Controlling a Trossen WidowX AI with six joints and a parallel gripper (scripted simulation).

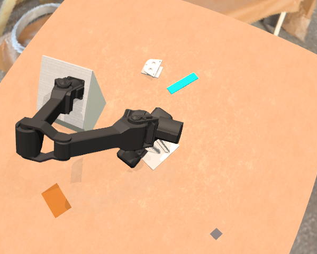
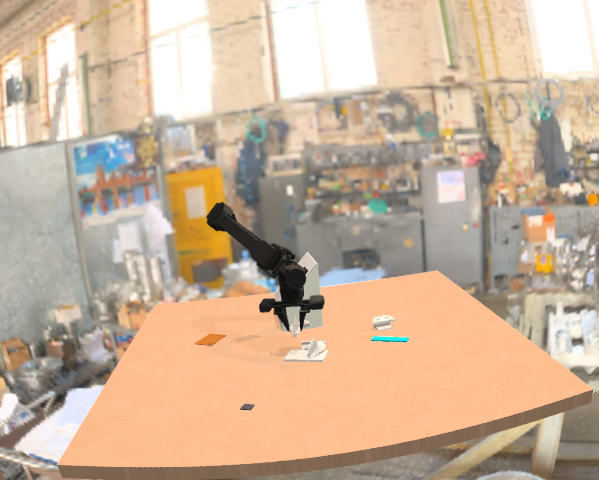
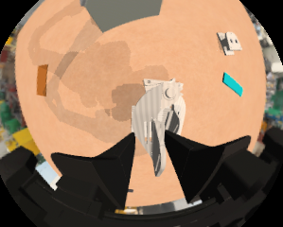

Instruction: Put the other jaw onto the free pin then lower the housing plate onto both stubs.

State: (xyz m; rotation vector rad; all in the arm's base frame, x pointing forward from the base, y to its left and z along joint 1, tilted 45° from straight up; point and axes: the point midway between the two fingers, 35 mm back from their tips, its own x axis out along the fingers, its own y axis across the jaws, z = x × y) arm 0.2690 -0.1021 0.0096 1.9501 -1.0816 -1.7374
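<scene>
black claw [image 1: 160, 148] [image 2: 295, 331] [image 3: 149, 134] points downward above the base, partly open, gripping a pale jaw [image 2: 295, 326] [image 3: 156, 150].

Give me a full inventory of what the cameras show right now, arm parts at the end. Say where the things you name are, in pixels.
white base with upright parts [image 1: 153, 164] [image 2: 295, 355]: one, white, on the table beneath the gripper
loose jaw [image 2: 295, 327] [image 3: 156, 163]: one, pale grey, between the gripper's fingers
housing plate [image 1: 155, 71] [image 2: 383, 319] [image 3: 233, 42]: one, white with holes, tilted, near the cyan strip
cyan strip [image 1: 182, 83] [image 2: 389, 339] [image 3: 233, 84]: one, cyan, flat on the table
orange patch [image 1: 54, 199] [image 2: 210, 339] [image 3: 42, 80]: one, orange, flat on the table
small square [image 1: 216, 234] [image 2: 246, 407]: one, grey, flat on the table
wedge block [image 1: 96, 109] [image 2: 313, 294]: one, grey, behind the arm's mount
workshop: cluttered, mixed colours, around the table
arm [image 1: 92, 139] [image 2: 247, 236]: one, black, on the wedge block
gripper [image 2: 295, 330] [image 3: 149, 134]: one, black, shut on the loose jaw
</scene>
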